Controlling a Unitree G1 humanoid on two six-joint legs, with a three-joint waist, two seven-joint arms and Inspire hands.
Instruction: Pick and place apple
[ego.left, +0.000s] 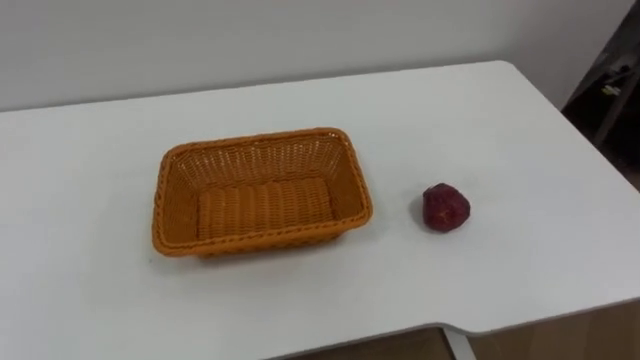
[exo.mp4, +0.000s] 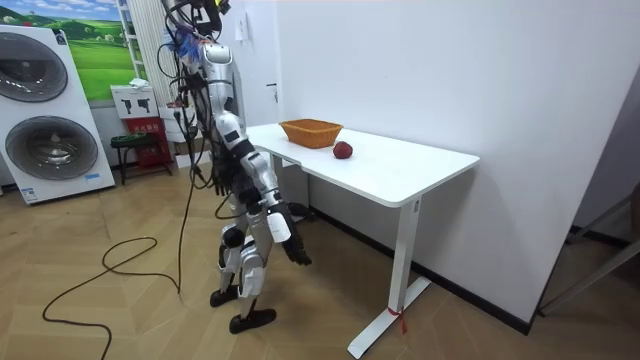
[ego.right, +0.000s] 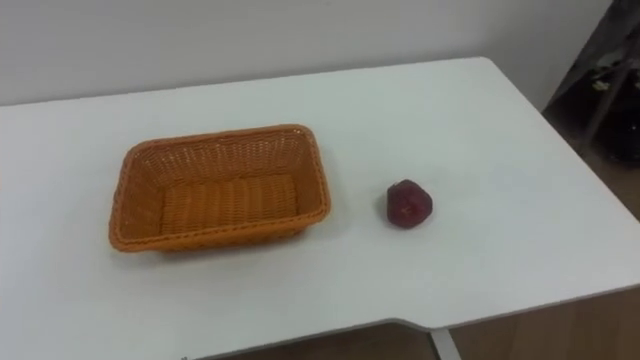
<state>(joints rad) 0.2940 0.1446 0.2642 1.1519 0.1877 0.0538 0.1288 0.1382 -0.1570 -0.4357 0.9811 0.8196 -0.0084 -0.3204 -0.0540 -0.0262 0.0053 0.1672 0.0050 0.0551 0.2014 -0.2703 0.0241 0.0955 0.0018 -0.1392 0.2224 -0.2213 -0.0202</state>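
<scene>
Right hand (exo.mp4: 298, 250): hangs low, well short of the basket; spread open.
Bench (ego.left: 300, 300): white, carries the basket.
Apple (ego.left: 445, 208): on the bench, right of the basket, apart.
Basket (ego.left: 262, 236): orange wicker.

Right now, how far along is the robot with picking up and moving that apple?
Nothing looks done yet: the apple lies on the white table, to the right of the wicker basket and apart from it, and the basket holds nothing. Nothing is in hand: the robot stands at the table, its right hand hanging low. Left: reaching, grasping, lifting and placing the apple, probably into the basket.
</scene>
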